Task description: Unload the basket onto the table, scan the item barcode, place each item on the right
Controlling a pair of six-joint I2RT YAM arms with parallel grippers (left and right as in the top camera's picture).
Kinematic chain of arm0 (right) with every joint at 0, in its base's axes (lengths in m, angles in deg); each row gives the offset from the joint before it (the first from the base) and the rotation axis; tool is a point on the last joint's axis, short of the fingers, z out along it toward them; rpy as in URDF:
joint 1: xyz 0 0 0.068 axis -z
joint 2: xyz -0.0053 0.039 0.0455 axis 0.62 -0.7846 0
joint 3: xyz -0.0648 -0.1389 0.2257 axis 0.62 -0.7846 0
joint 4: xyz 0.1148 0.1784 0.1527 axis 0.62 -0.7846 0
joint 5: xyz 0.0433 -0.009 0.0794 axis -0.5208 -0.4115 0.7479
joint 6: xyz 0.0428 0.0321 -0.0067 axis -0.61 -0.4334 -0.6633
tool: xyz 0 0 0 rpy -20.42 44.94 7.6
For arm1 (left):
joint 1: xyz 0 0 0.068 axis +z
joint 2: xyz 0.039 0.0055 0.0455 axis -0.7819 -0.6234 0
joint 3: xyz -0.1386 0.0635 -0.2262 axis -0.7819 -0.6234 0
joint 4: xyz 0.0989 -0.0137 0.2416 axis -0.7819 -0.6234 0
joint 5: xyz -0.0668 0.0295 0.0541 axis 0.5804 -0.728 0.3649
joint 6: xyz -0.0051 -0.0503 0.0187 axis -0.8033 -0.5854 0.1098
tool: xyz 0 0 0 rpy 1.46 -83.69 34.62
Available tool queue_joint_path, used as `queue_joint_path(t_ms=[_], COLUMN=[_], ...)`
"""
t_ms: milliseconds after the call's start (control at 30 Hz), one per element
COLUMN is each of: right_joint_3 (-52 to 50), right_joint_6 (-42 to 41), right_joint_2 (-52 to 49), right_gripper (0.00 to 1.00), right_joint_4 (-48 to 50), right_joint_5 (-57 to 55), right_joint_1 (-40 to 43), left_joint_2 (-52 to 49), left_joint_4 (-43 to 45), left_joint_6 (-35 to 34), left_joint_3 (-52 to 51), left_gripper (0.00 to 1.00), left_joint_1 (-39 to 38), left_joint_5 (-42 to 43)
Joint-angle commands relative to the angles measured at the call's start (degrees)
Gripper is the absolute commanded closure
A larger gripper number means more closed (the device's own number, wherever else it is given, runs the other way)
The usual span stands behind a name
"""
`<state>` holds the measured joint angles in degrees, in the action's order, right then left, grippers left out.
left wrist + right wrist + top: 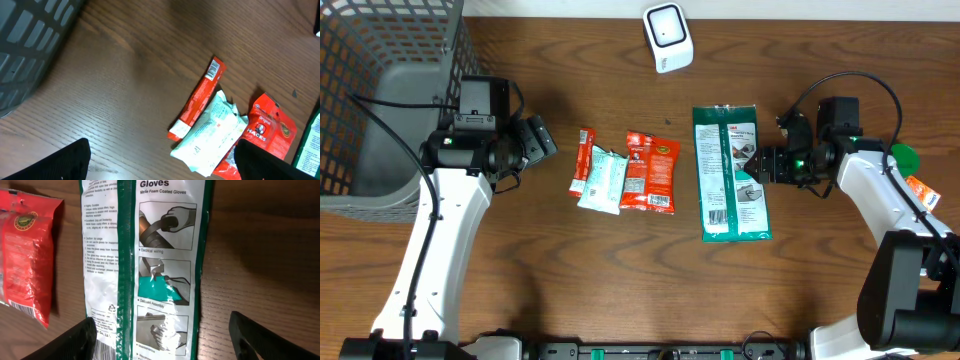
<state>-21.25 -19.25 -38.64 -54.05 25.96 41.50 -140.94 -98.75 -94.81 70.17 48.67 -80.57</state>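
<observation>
Two parted right fingers (75, 340), glove pack (150, 255) between

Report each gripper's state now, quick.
Left gripper: open, holding nothing.
Right gripper: open, holding nothing, over the flat green-and-white plastic glove packet.

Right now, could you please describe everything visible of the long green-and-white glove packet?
The long green-and-white glossy plastic glove packet lies flat on the brown wooden table, apart from the red snack packet. Its face shows small print, the word Gloves and three usage pictures. The open right tool hovers over its right side.
</observation>
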Motion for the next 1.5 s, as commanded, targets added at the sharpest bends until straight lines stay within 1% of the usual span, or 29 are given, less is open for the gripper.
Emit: queue_joint_path(t_ms=[0,200,367,667,767,800,933,1000,1067,1100,1133,1300,1467], right_joint_3=[-0.42,-0.42,-0.42,-0.42,-0.42,-0.42,-0.42,-0.42,-0.42,-0.42,-0.42,-0.42,-0.42], right_joint_6=[0.48,0.50,0.50,0.48,0.48,0.48,0.46,0.46,0.39,0.24,0.24,0.26,0.26], right_joint_2=[-0.24,-0.24,-0.24,-0.24,-0.24,-0.24,-0.24,-0.24,-0.24,-0.24,-0.24,-0.24,-0.24], right_gripper=[0.20,0.20,0.19,0.22,0.22,0.22,0.22,0.21,0.21,0.21,0.21,0.21,0.21], right_joint_4=[-0.04,-0.50,-0.46,-0.33,-1.05,-1.11,-0.94,-0.76,-0.61,-0.61,-0.63,-0.90,-2.36], right_joint_5=[0.50,-0.55,-3.87,-3.85,-3.85,-3.85,-3.80,-3.80,-3.76,-3.74,-3.67,-1.16,-1.20], right_joint_1=[-0.24,-0.24,-0.24,-0.28,-0.28,-0.26,-0.22,-0.22,-0.24,-0.24,-0.24,-0.24,-0.24], left_joint_2=[-0.22,-0.22,-0.22,-0.24,-0.22,-0.22,-0.39,-0.39,-0.44,-0.46,-0.46,-1.27,-4.37], left_joint_4=[-0.17,-0.17,-0.17,-0.17,1.29,1.31,-0.11,0.07,0.20,0.50,0.81,3.82,10.01], left_joint_6=[0.98,0.98,0.98,0.98,0.70,0.74,0.81,0.76,0.79,0.76,0.76,0.66,-3.89], left_joint_3=[0.61,0.61,0.61,0.61,0.61,0.61,0.07,-0.70,-1.40,-1.75,-2.10,-2.27,-2.27], left_gripper=[0.08,0.08,0.08,0.08,0.08,0.08,0.09,0.33,0.66,0.89,0.93,0.92,0.93], left_joint_1=[0.17,0.17,0.17,0.17,0.17,0.17,-0.31,-1.55,-3.65,-4.87,-6.27,-14.53,-23.41], left_joint_5=[-0.70,-0.70,-0.70,-0.70,-0.15,1.90,16.24,19.65,19.85,19.85,19.82,19.12,13.42])
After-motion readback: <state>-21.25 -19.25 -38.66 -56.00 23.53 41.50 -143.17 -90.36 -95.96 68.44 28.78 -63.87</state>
